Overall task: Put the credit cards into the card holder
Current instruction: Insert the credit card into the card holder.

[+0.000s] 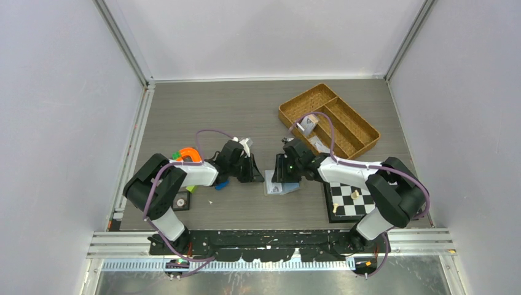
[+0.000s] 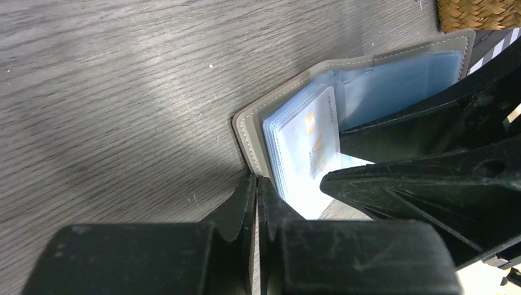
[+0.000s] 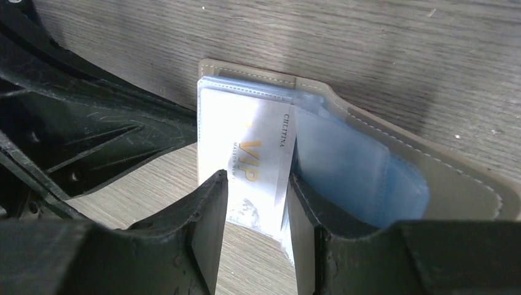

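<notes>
The grey card holder (image 1: pixel 284 187) lies open on the table between my two grippers, its light blue sleeves showing. My left gripper (image 1: pixel 257 175) is shut on the edge of the grey cover (image 2: pixel 252 132); in its own view the left gripper (image 2: pixel 257 187) pinches a thin pale strip of that cover. A whitish card with gold "VIP" lettering (image 3: pixel 252 141) sits partly in a sleeve, its near end sticking out. It also shows in the left wrist view (image 2: pixel 307 147). My right gripper (image 3: pixel 258 178) is open, jaws straddling that card's near end just above it.
A three-part wicker basket (image 1: pixel 353 117) stands at the back right with small pale items in it. A chessboard (image 1: pixel 350 200) lies by the right arm. A black square tile with a dial (image 1: pixel 181 201), orange and green pieces (image 1: pixel 187 155) and a blue piece (image 1: pixel 221 183) lie by the left arm.
</notes>
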Controlling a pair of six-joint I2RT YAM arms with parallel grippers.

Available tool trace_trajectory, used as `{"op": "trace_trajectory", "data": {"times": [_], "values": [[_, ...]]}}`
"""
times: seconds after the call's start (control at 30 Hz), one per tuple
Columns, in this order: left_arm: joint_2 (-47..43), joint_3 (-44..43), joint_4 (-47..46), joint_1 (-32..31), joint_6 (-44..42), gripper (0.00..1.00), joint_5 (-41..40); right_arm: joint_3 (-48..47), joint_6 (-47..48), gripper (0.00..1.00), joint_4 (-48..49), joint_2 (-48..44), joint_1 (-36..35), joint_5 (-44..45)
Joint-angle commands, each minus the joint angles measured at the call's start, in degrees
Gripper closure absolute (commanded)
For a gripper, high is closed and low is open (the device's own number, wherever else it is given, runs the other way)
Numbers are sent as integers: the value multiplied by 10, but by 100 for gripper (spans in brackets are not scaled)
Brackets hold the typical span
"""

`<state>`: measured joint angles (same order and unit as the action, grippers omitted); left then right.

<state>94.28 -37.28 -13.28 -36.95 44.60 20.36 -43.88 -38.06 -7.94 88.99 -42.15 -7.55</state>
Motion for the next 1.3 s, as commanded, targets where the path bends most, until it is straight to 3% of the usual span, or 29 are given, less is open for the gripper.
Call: {"op": "trace_trajectory", "data": {"times": [0.0, 0.2, 0.37, 0.5, 0.73, 0.93, 1.1, 1.27], "values": [[0, -8, -18, -8, 3, 100, 11, -29, 5, 53, 22, 3, -28, -19], [-6, -4, 10, -7, -22, 100, -8, -26, -5, 46, -71, -93, -31, 51], [-10, 11, 9, -1, -36, 100, -2, 12, -22, 27, -161, -243, -25, 130], [-13, 16, 9, 0, -35, 100, 10, 25, -17, 22, -218, -287, -3, 146], [-29, 24, 8, 0, -29, 100, 9, 84, -22, 21, -165, -285, 77, 59], [-36, 21, 19, 0, -31, 100, 11, 99, -10, 22, -109, -243, 103, 8], [-41, 12, 40, 0, -42, 100, 13, 90, 0, 25, -95, -194, 105, 19], [-48, 4, 59, 0, -50, 100, 11, 80, 9, 36, -89, -153, 104, 42]]}}
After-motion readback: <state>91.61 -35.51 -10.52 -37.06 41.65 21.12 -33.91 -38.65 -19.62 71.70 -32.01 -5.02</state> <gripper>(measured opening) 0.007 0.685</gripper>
